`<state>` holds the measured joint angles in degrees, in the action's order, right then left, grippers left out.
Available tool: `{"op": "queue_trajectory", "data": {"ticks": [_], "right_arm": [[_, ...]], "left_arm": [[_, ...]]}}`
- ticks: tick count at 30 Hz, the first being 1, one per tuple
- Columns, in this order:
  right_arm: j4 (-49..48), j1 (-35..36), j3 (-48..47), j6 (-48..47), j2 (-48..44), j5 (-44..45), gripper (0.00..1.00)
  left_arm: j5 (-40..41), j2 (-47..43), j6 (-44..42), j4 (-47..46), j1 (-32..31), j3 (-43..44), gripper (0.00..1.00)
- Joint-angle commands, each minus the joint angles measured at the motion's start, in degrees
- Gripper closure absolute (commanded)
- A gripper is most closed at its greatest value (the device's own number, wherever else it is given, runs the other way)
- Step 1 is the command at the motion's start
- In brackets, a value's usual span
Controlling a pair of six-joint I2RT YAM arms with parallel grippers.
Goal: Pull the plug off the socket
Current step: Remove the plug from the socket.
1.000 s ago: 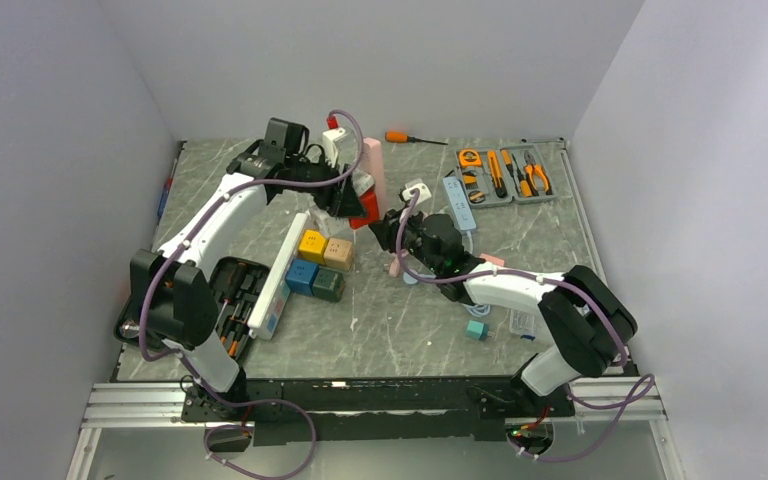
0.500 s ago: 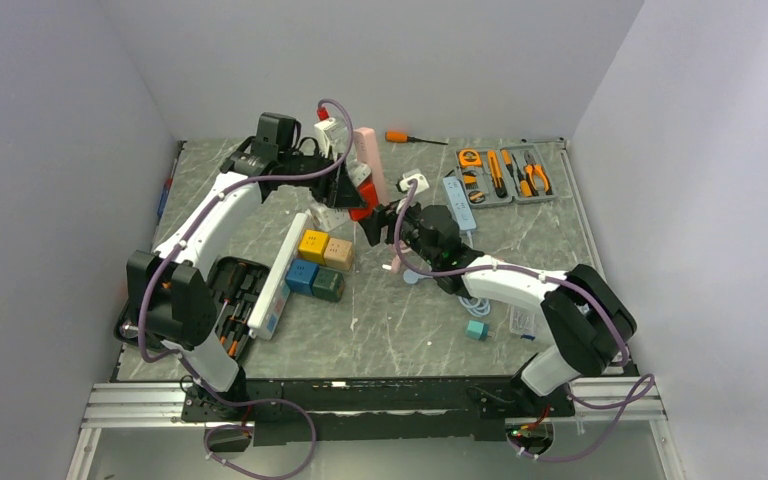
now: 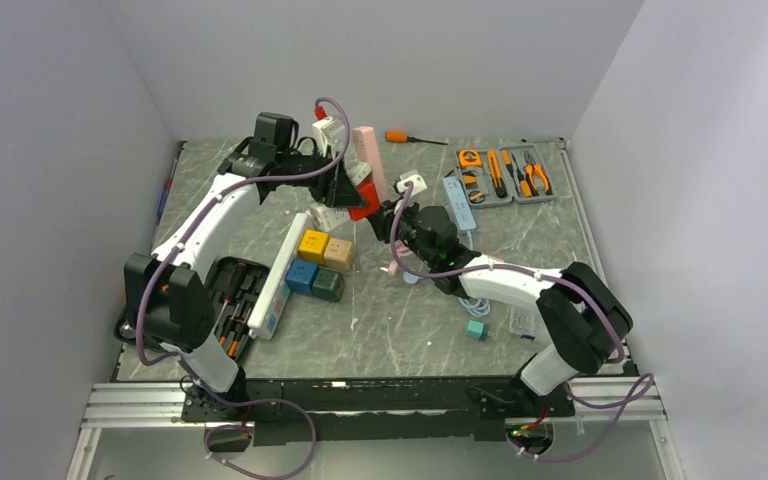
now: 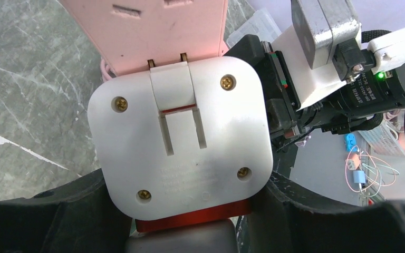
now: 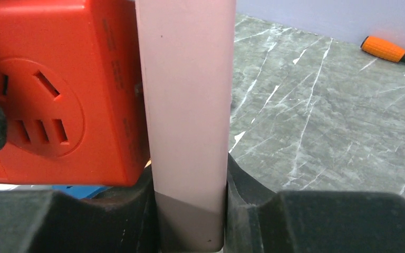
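The plug (image 4: 179, 137), red with a white face, sits against the pink socket (image 4: 169, 26), both held above the table; its brass prongs look still seated. The left gripper (image 4: 182, 216) clamps the plug. The right gripper (image 5: 190, 211) has just reopened and clenched again on the socket, so both halves seem braced for the pull. A second ago the pair sat lower and the right arm further off.
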<state>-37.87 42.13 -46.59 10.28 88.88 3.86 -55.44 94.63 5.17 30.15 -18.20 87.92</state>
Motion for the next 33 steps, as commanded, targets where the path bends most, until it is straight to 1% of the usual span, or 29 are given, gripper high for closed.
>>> {"op": "queue_trajectory", "data": {"ticks": [1,2,7,13,17,20,25,28,29,31,33], "right_arm": [[-3.3,0.0,-2.8,-1.1,-1.0,1.9,0.95],[-2.6,-0.1,-3.1,-1.1,-1.1,2.5,1.0],[0.6,-1.4,-4.3,-2.6,-1.5,6.4,1.0],[4.0,-8.8,-4.5,-3.1,-1.2,10.5,1.0],[3.2,-9.6,-4.7,-8.3,-0.6,18.5,1.0],[2.0,-9.6,-4.3,-9.7,-0.8,19.0,1.0],[3.0,-9.4,-4.4,-9.3,-1.3,18.2,1.0],[4.9,-9.4,-4.4,-7.2,-2.3,16.4,1.0],[5.7,-9.3,-4.5,-6.4,-2.8,15.9,1.0],[6.5,-9.1,-4.1,-5.2,-4.0,15.2,1.0],[7.0,-8.9,-3.3,-3.9,-5.0,15.2,1.0]], "left_arm": [[-6.3,-4.7,0.4,-4.0,-0.1,0.5,1.0],[-6.0,-4.7,0.2,-3.9,-0.1,0.3,1.0],[-5.3,-4.9,-1.6,-2.2,-0.1,-0.1,1.0],[-5.1,-5.8,-6.4,3.7,-0.1,0.4,1.0],[-4.5,-6.5,-8.6,6.9,0.0,-0.4,1.0],[-4.6,-6.9,-8.8,7.5,0.2,-0.7,1.0],[-3.9,-7.0,-8.3,6.4,0.2,-2.4,1.0],[-1.1,-7.2,-6.1,3.4,-0.3,-6.0,1.0],[0.9,-7.6,-2.9,1.5,-0.7,-7.7,1.0],[6.3,-8.7,0.6,-2.2,-2.6,-12.5,1.0],[11.1,-8.9,1.9,-4.5,-5.8,-16.7,1.0]]}}
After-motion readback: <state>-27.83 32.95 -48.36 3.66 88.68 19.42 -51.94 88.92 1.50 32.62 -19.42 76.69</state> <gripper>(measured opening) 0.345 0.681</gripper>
